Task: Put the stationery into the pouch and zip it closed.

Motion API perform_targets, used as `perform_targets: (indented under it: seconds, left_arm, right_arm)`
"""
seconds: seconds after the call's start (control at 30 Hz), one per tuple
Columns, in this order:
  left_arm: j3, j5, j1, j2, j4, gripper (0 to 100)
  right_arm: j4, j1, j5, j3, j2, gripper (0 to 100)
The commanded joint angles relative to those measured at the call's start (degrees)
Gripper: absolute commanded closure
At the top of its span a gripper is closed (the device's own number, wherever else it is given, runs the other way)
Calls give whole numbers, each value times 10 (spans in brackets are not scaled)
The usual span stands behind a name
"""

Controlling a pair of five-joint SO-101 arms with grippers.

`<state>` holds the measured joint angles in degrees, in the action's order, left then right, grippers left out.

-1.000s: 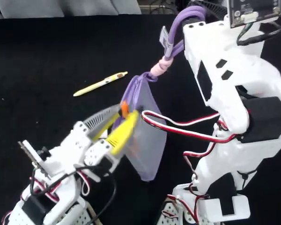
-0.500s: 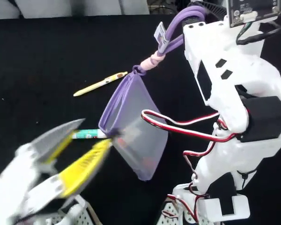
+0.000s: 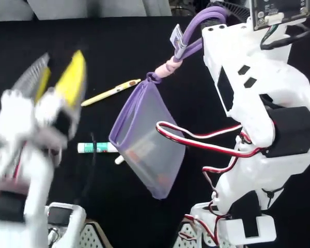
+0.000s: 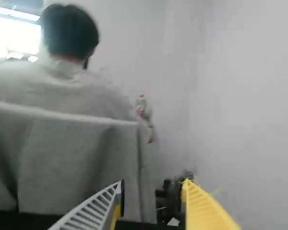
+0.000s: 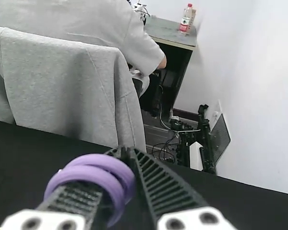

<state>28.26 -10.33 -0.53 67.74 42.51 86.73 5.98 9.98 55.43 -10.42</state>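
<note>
A translucent purple pouch (image 3: 144,139) hangs tilted from its purple strap (image 3: 196,26), its lower corner near the table. My right gripper (image 5: 127,152) is shut on the strap loop (image 5: 91,179). Faint orange items show inside the pouch. A green and white marker (image 3: 95,148) lies on the black table with one end at the pouch mouth. Farther back lies a yellow pen (image 3: 111,92). My left gripper (image 3: 57,72) is raised at the left, away from the pouch, and stands open and empty; its grey and yellow fingers (image 4: 201,206) point into the room.
The right arm's white body (image 3: 258,103) and red-white cables (image 3: 196,139) stand close beside the pouch on the right. The left arm's base (image 3: 62,217) is at the front left. A grey-draped chair (image 5: 62,86) stands behind the table.
My left gripper pulled back from the pouch mouth, then swung up and to the left, empty. The marker stays on the table at the mouth. The pouch swung slightly left.
</note>
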Motion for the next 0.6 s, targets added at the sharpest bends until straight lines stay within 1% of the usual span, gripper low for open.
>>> perform_targets:
  seconds: [0.0,0.13,0.3,0.37,0.47,0.57]
  left_arm:
    - [-20,-7,34,-200,-92,795]
    - [-23,26,34,-366,-163,795]
    - [-23,84,29,-565,-274,795]
    - [-23,99,15,-632,-320,795]
    - [-24,107,-15,-697,-368,795]
    - [-50,107,-48,-738,-370,795]
  right_arm:
    - [-1,-11,-2,26,-16,988]
    - [-1,-11,-2,26,-16,988]
    - [4,-11,-1,39,-18,988]
    - [8,-11,-1,45,-20,988]
    - [8,-11,-1,43,-26,988]
    - [10,-11,-1,44,-26,988]
